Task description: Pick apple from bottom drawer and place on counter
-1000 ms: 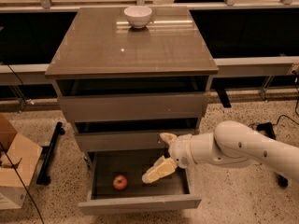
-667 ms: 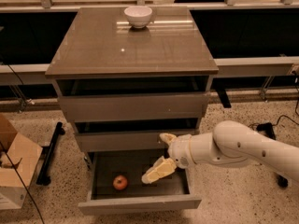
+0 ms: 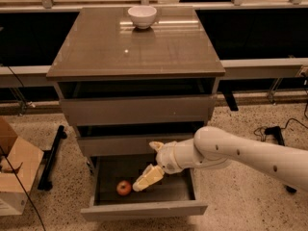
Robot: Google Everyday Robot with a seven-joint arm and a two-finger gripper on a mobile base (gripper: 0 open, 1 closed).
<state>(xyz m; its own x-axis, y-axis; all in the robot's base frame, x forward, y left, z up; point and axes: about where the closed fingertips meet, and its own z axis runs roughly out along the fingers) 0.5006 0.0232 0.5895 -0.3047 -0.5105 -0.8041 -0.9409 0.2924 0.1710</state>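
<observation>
The apple [image 3: 123, 187], small and red-orange, lies on the floor of the open bottom drawer [image 3: 144, 209], left of centre. My gripper [image 3: 151, 162] hangs over the drawer, just right of and slightly above the apple. It is open and empty; one cream finger points down-left toward the apple without touching it. The white arm reaches in from the right. The counter [image 3: 134, 47] is the glossy grey-brown top of the cabinet.
A white bowl [image 3: 142, 16] stands at the back of the counter. The two upper drawers [image 3: 137, 110] are pushed nearly shut. A cardboard box [image 3: 12, 170] sits on the floor at the left. Cables and a black stand lie at the right.
My gripper has moved a little to the left, closer to the apple. The apple and the drawer have not moved.
</observation>
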